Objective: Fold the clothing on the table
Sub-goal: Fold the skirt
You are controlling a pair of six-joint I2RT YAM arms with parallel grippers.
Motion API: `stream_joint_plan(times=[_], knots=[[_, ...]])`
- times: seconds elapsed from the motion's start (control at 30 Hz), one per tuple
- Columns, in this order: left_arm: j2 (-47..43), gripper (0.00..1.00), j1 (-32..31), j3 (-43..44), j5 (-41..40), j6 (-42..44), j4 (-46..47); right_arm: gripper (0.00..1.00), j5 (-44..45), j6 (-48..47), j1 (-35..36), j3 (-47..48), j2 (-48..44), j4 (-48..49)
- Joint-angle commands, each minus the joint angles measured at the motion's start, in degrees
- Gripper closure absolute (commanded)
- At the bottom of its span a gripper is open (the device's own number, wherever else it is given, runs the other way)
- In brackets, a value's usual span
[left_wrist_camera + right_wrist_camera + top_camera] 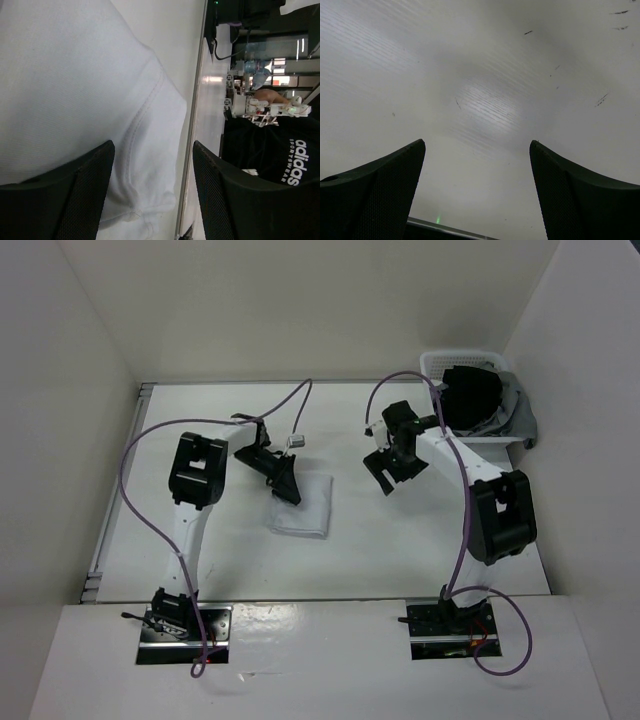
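left gripper (289,486): jaws apart, nothing clamped, tips pointing nearly sideways over the far-left edge of the clothing (305,508); can't tell if they touch it. clothing lies as a compact white rectangle on the table (400,550), left of centre, a stitched hem showing in the left wrist view. right gripper (386,476): jaws wide apart, empty, hanging over bare tabletop well apart from the cloth. white basket (436,364) in the far right corner holds a dark garment (470,392), with grey fabric (522,412) draped over its right side; the right arm's wrist is just in front of it. purple cables (128,465) loop off both arms. table is matte white and lightly scuffed, metal rail (100,540) on the left edge, plain white walls on three sides.
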Motion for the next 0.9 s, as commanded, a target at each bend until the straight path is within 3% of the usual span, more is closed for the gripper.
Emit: stream_joint_plan(times=[0.0, 0.33, 0.47, 0.53, 0.6, 0.63, 0.73, 0.87], knots=[[0.35, 0.29, -1.75, 3.29, 1.95, -0.25, 2.26, 0.11, 1.22, 0.66, 0.42, -0.86, -2.81, 1.72], [-17.4, 0.26, -2.98, 4.7, -2.96, -5.7, 2.26, 0.11, 0.17, 0.14, 0.42, 0.19, -4.65, 2.25], [-26.0, 0.19, -0.1, 6.36, -8.4, -9.39, 2.26, 0.11, 0.69, 0.14, -0.72, 0.19, -7.99, 3.83], [-28.91, 0.09, 4.98, 5.59, -10.43, -11.23, 3.74, 0.1, 1.22, 0.75, -2.3, 0.19, -11.14, 4.62], [-35.23, 0.02, 9.47, -0.79, -14.45, -16.74, 9.95, 0.1, 0.7, 2.76, -5.99, 0.19, -13.87, 6.29], [-40.3, 0.0, 14.63, -3.88, -15.79, -18.43, 12.35, 0.1, 0.69, 3.47, -7.57, -0.77, -17.1, 8.21], [-51.63, 0.0, 25.18, -17.76, -25.0, -26.52, 23.33, 0.07, 0.69, 5.67, -14.42, -4.98, -22.65, 13.3], [-65.64, 0.0, 34.34, -33.16, -39.5, -33.38, 36.95, 0.01, 5.16, 4.27, -21.62, -13.24, -31.27, 18.59]])
